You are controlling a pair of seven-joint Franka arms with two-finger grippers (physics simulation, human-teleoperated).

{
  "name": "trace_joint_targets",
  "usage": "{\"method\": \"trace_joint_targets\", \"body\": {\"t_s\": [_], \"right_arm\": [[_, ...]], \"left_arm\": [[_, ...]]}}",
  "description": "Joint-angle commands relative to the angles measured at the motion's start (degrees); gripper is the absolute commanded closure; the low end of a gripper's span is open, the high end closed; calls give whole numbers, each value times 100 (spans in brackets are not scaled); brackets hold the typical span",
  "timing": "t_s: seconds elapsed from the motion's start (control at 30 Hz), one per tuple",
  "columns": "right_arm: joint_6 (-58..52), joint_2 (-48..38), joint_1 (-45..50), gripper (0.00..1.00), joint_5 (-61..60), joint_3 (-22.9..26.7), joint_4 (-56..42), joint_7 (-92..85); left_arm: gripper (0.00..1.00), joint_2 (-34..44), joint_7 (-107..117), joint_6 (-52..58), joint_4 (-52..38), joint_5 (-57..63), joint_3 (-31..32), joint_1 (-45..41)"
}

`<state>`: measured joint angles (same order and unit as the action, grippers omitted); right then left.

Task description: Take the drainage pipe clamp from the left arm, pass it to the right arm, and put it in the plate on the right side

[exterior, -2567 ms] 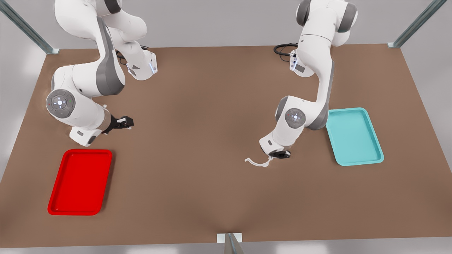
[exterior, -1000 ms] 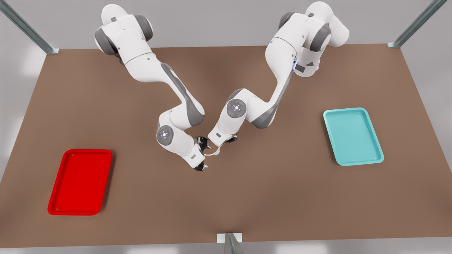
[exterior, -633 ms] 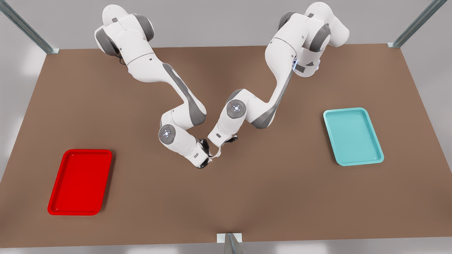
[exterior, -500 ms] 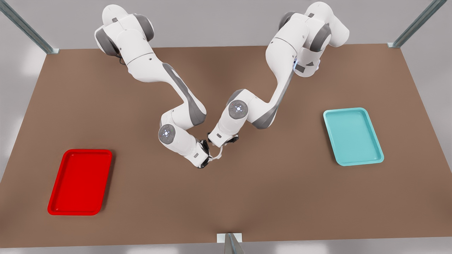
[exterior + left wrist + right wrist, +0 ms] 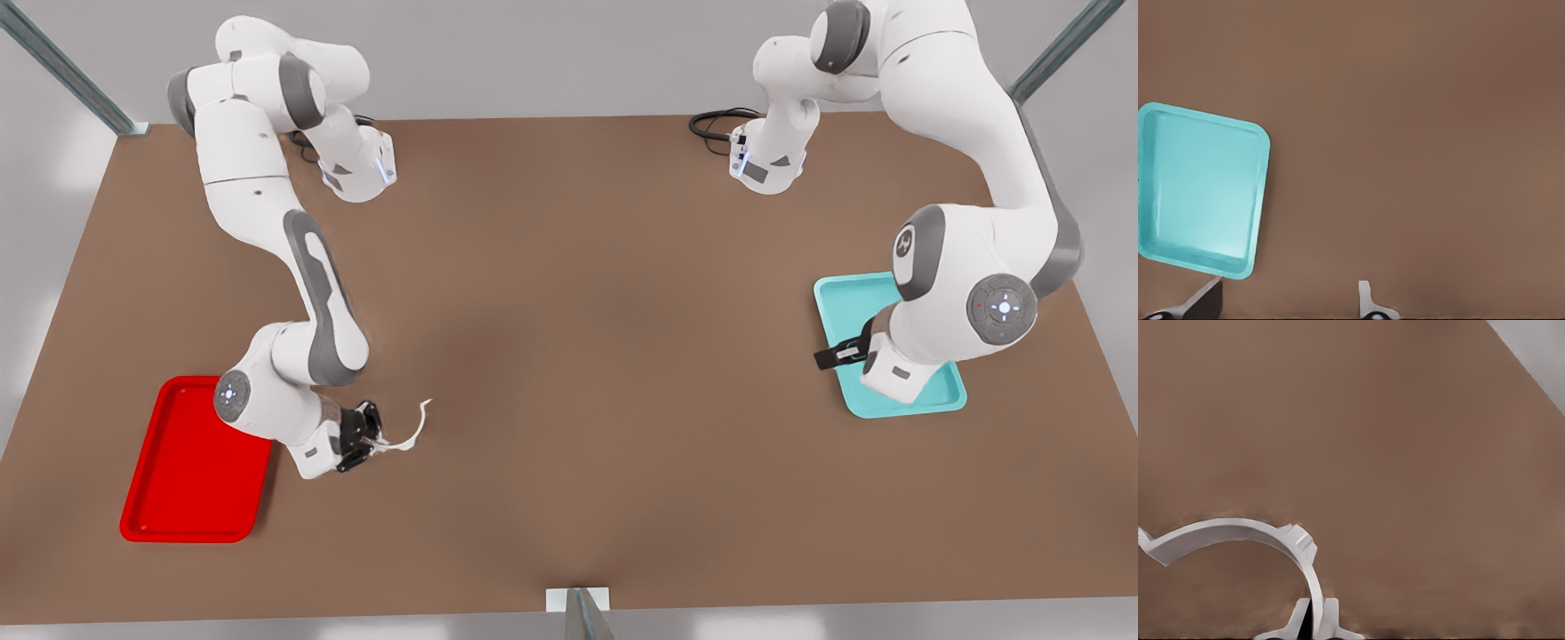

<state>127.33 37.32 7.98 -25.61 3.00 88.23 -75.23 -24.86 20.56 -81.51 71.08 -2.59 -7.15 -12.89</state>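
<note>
The drainage pipe clamp [image 5: 412, 432], a thin white arched strip, hangs above the brown table just beside the red plate [image 5: 191, 498] at the front view's left. My right gripper [image 5: 378, 437] is shut on one end of it. In the right wrist view the clamp [image 5: 1238, 532] curves away from the right gripper [image 5: 1313, 620], pinched between its fingers [image 5: 1330, 617]. The clamp is outside the plate's rim. My left gripper [image 5: 831, 356] hovers at the teal tray on the front view's right; in its wrist view the left gripper [image 5: 1286, 300] is open and holds nothing.
A light teal tray [image 5: 853, 293] lies under the left arm's wrist at the front view's right, seen from above as the teal tray [image 5: 1201, 190]. Black cables [image 5: 716, 123] lie at the table's back. A metal post [image 5: 578, 613] stands at the front edge.
The two arms have parted from the table's middle. The right gripper carried the clamp toward the red plate. The left gripper let go and drew back over the teal tray.
</note>
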Motion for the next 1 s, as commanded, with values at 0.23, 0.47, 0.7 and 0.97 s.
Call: {"method": "trace_joint_targets", "body": {"t_s": [0.23,0.47,0.7,0.97], "right_arm": [[-156,267,-1299,79,566,306,-333,-2979],[205,864,-2072,79,531,360,-860,-3251],[205,1462,-2485,0,328,316,-1511,-3410],[-883,1181,-2046,0,1522,377,-1985,-830]], "left_arm": [[0,-19,-2776,909,47,92,12,-3],[0,-19,-2838,971,47,110,12,49],[0,-19,-2838,971,47,119,12,67],[0,-11,-2838,971,38,136,12,67]]}}
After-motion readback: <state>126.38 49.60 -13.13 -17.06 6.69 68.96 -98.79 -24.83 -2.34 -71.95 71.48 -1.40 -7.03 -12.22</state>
